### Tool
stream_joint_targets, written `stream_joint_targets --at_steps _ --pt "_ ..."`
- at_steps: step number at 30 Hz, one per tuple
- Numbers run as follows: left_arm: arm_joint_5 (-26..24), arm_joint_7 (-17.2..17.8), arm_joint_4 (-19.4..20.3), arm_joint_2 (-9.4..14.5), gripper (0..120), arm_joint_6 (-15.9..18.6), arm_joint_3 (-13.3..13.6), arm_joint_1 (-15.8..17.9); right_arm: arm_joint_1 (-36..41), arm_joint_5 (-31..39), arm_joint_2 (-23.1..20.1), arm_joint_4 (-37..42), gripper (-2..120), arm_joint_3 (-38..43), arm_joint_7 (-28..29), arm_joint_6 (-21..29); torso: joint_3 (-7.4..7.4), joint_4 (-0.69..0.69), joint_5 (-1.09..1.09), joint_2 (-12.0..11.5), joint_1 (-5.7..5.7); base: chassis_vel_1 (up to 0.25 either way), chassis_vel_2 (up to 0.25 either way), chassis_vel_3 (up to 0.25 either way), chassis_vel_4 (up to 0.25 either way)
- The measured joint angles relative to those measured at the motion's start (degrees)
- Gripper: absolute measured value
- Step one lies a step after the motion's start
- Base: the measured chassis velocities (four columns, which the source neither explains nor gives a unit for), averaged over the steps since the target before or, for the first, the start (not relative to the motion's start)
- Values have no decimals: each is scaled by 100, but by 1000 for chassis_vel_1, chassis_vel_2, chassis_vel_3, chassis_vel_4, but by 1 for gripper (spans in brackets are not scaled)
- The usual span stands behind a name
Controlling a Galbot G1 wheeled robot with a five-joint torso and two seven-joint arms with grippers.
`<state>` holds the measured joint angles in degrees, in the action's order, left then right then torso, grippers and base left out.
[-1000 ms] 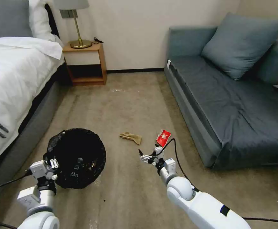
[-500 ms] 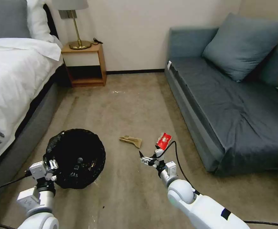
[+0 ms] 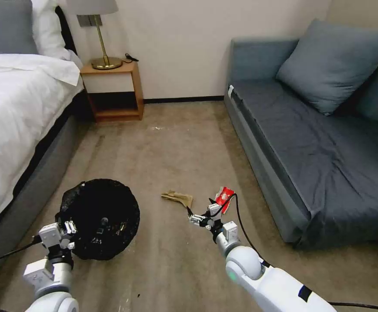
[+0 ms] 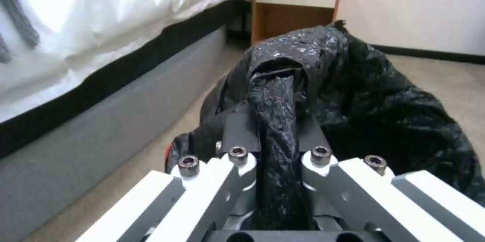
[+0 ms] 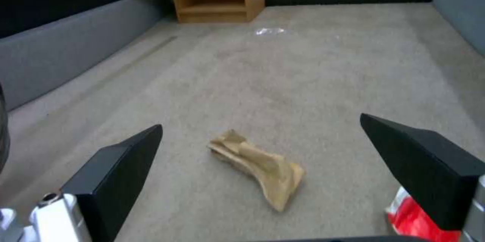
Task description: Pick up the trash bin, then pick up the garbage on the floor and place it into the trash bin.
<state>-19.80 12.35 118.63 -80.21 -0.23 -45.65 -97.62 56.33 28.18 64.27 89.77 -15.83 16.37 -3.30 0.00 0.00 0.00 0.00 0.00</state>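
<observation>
Since the earlier frames the whole head view is shifting, so the camera is moving with the robot; the bed, nightstand and sofa are sliding in the picture while the litter is staying on the carpet. The left gripper [image 3: 69, 228] is holding the trash bin [image 3: 97, 219] at its near rim, fingers [image 4: 237, 128] clamped on a fold of the black bag, as the left wrist view is showing plainly. Bin and gripper are sitting low at the robot's left, beside the grey base of the bed [image 3: 20, 108].

The right gripper [image 3: 198, 215] is reaching forward over the carpet [image 3: 176, 143] with its jaws spread wide and nothing between them. In the right wrist view the two black fingers [image 5: 119, 168] are framing the crumpled tan paper [image 5: 257, 164], which is lying flat on the floor just beyond them, not touched. The red snack packet [image 3: 224, 196] is lying near the sofa [image 3: 310, 143], just beside the right gripper's far side and close to the tan paper [image 3: 178, 198]
</observation>
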Motion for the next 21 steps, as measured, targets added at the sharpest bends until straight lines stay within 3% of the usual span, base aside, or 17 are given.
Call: stream_joint_targets --at_steps 21 --pt "-91 -13 -47 15 7 -127 -25 -269 158 -533 210 42 100 -63 -14 -41 0 0 0 0 0 -83 82 76 -79"
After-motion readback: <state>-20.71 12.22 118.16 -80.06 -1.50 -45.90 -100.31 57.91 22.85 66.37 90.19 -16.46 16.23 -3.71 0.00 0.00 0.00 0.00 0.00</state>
